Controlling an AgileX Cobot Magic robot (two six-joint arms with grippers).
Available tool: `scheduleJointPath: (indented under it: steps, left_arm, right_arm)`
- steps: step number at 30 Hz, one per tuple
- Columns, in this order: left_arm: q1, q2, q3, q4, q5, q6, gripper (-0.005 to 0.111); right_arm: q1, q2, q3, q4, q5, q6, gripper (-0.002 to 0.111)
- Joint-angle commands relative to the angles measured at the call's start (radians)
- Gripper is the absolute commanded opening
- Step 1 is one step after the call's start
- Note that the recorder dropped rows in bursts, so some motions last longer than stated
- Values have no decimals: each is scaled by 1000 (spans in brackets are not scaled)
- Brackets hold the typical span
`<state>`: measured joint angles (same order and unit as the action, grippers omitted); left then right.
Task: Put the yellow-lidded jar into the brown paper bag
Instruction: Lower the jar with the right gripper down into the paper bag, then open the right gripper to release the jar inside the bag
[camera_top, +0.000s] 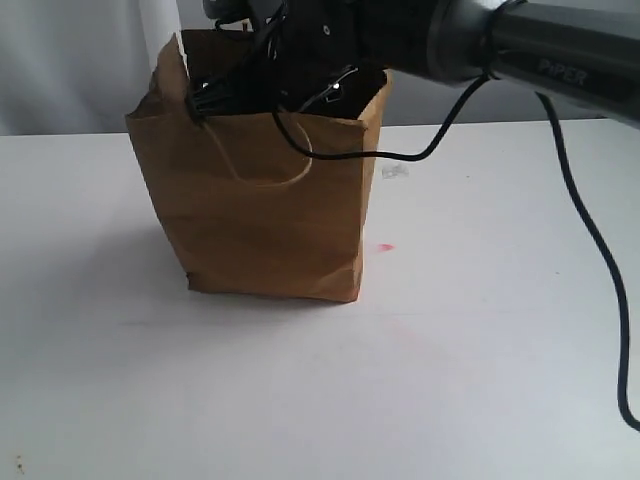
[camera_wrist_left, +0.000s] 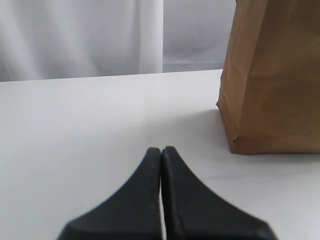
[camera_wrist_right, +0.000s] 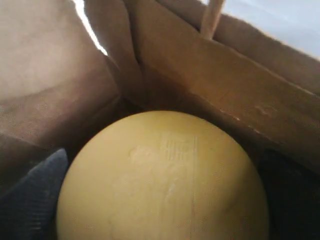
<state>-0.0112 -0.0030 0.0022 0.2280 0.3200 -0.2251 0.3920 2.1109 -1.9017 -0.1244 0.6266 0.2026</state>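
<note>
- Only the right wrist view shows the yellow-lidded jar (camera_wrist_right: 162, 180), its lid smooth and round, inside the creased brown paper bag (camera_top: 260, 220), pinched by the right gripper (camera_top: 275, 85).
- Left gripper (camera_wrist_left: 161, 152): tapered black jaws pressed together, left of the bag.

The tall brown kraft paper bag (camera_top: 262, 225) looks matt and creased; the round mustard-yellow plastic lid (camera_wrist_right: 165, 185) is smooth, faintly embossed; the white counter (camera_top: 450, 350) has a soft sheen.
</note>
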Motion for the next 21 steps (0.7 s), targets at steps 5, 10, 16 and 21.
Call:
scheduleJointPath:
  steps: [5,10,16,21]
  left_arm:
    - [-5,3,-2,-4,-9,-4,1]
    - [-5,3,-2,-4,-9,-4,1]
    - [-5,3,-2,-4,-9,-4,1]
    - [-5,3,-2,-4,-9,-4,1]
  right_arm:
    - [1,42,-3,1,28,-7,0]
    - [1,66,-3,7,38,-17,0]
    - [1,75,-3,28,38,-17,0]
    - [1,75,-3,33,45,-17,0]
